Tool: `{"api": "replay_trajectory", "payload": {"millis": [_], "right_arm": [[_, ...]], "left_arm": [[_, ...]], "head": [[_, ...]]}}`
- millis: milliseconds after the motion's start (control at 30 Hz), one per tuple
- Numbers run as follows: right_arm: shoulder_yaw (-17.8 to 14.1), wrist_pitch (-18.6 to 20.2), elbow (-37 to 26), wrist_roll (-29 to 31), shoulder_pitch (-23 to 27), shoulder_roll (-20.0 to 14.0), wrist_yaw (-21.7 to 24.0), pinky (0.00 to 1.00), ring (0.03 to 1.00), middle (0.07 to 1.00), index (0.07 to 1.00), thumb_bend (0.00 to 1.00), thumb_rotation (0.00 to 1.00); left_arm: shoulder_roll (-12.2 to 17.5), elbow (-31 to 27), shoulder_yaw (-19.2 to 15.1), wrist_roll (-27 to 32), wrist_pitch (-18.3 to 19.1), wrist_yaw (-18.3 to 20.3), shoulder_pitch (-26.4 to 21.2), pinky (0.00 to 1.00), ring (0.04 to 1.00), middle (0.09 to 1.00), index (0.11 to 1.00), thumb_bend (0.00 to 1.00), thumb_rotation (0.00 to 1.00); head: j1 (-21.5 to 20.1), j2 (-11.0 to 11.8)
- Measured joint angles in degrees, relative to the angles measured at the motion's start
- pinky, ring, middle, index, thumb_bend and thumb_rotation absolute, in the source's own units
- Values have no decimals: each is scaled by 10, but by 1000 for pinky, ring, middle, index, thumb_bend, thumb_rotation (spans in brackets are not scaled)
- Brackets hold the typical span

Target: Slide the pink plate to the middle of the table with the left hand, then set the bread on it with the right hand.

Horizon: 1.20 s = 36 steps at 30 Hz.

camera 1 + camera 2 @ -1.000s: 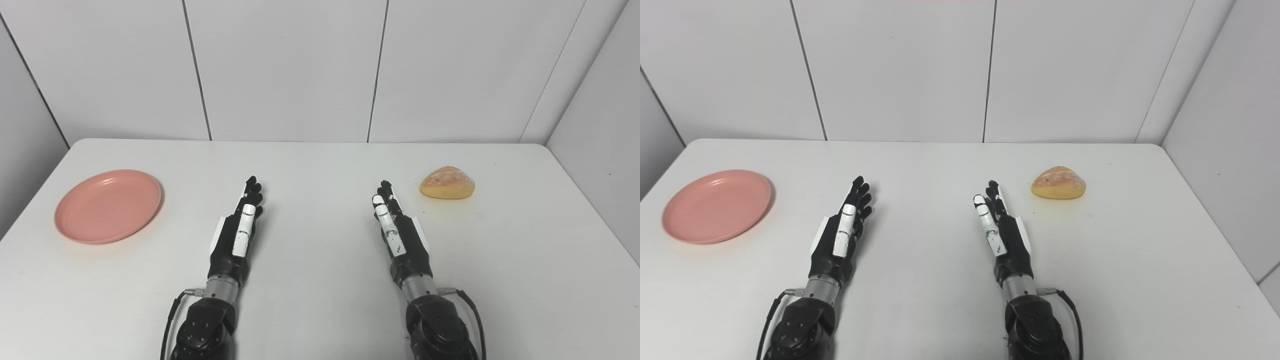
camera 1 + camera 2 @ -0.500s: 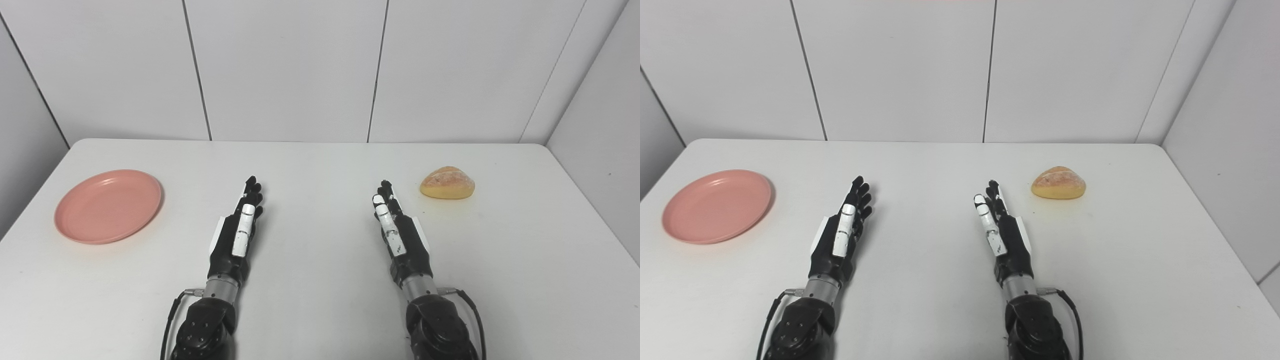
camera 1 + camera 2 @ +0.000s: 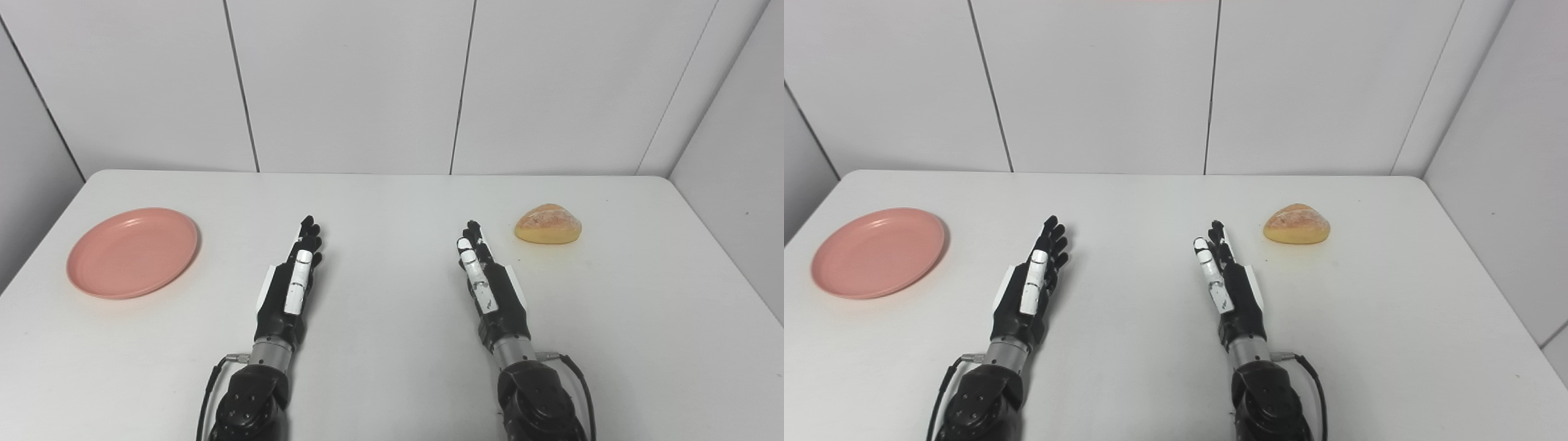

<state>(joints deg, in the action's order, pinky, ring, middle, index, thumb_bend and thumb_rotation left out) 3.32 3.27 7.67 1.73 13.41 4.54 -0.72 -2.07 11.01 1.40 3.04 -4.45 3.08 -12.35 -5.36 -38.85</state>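
Both hands, left hand [image 3: 293, 285] and right hand [image 3: 490, 288], seemingly flat, fingers extended.

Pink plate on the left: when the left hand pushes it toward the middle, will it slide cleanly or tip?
The pink plate looks shallow, lying flat on the smooth white table, so it will probably slide rather than tip. It seems like light plastic, so a push on its raised rim might spin or skid it. The left hand isn't touching it.
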Motion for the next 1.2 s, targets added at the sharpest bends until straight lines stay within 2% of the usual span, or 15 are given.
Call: {"api": "replay_trajectory", "payload": {"millis": [1200], "right_arm": [[0,0,-2,-2,1,0,-1,1000,1000,1000,1000,604,839]], "left_arm": [[0,0,0,1,0,1,0,985,1000,1000,989,611,1000]], "head": [[0,1]]}}
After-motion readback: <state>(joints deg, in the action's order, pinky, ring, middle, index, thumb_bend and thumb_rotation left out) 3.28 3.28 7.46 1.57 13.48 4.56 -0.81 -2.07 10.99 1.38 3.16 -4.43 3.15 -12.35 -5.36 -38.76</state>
